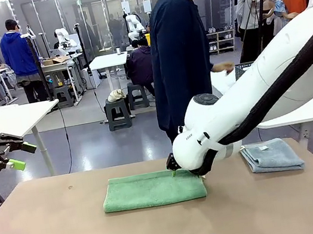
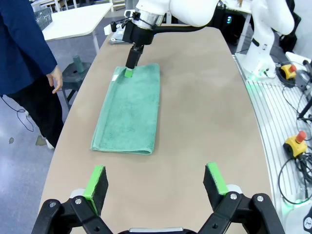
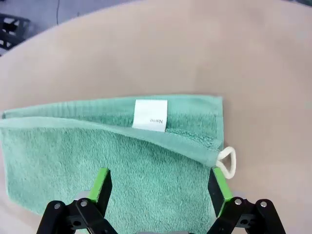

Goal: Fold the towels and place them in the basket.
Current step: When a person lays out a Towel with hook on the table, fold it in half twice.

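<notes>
Folding looks to be the step in hand: the green towel (image 1: 153, 189) lies doubled lengthwise mid-desk, the right claw (image 3: 158, 183) poised open over its looped end, so next it must pinch that edge, while the left claw (image 2: 155, 181) hangs open, clear.

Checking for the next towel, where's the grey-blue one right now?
In the front view, the grey-blue towel lies folded on the table's right side, beyond the right arm, apart from the green towel.

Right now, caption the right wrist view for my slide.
Open right gripper poised over the folded green towel, white label and corner loop showing, on the tan table.
</notes>
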